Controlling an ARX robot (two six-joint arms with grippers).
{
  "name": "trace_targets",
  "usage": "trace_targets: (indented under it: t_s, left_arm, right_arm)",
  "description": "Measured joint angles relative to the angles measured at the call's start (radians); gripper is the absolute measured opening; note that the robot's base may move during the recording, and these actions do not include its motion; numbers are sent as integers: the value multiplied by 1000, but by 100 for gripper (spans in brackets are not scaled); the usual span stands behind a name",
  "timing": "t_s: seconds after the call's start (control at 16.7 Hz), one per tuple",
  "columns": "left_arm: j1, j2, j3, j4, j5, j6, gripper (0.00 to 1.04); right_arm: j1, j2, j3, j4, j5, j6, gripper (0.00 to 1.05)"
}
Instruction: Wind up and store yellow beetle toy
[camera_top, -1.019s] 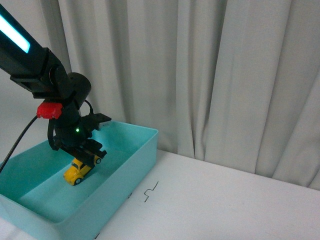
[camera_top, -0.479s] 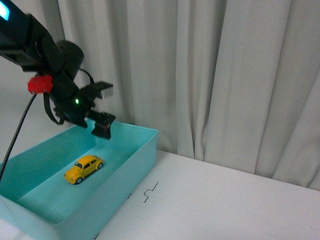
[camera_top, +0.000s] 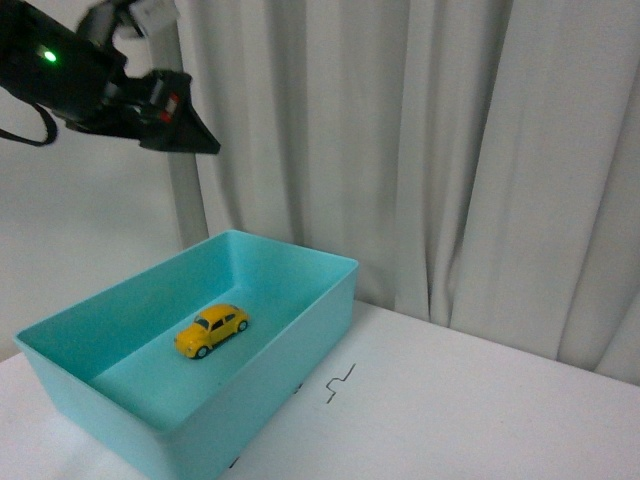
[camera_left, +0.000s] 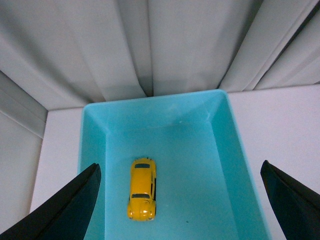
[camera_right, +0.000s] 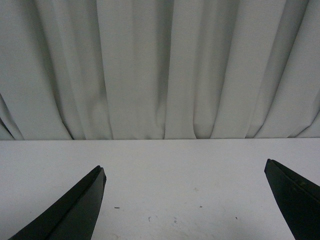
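White curtains (camera_top: 450, 150) hang behind a white table (camera_top: 480, 420). A blue-green box (camera_top: 310, 300) with no lid sits on the table, close to the curtains. The yellow beetle toy (camera_top: 211, 330) stands on its wheels on the floor of the box. It is near the middle and does not touch any wall. Nothing holds it.

The left gripper (camera_top: 178, 95) hangs high over the box, well apart from the toy. Its fingers (camera_left: 75, 210) are spread wide with nothing in them. In the left wrist view the toy and box show far below, between the two fingers.

The right gripper (camera_right: 183, 170) is spread wide too and is empty. It hangs over bare table, facing the curtains.

A small black squiggle (camera_top: 340, 383) is drawn on the table just beside the box.
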Motion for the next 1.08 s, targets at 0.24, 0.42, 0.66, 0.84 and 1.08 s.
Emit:
trace_targets:
  t_s: [0.24, 0.42, 0.66, 0.84, 1.08]
  left_arm:
    - [146, -332, -135, -15, 165, 10, 96]
    - [81, -729, -541, 439, 126, -290, 60]
    - [-109, -924, -772, 464, -66, -371, 18]
    - [-222, -1017, -860, 475, -176, -386, 2]
    - [-340, -1110, -959, 471, -299, -386, 2]
  right_arm:
    - [0, 0, 0, 0, 0, 0, 98]
    - [0, 0, 0, 0, 0, 0, 98]
    - [0, 0, 0, 0, -2, 0, 98]
    - [0, 0, 0, 0, 0, 0, 98]
    - [0, 0, 0, 0, 0, 0, 98]
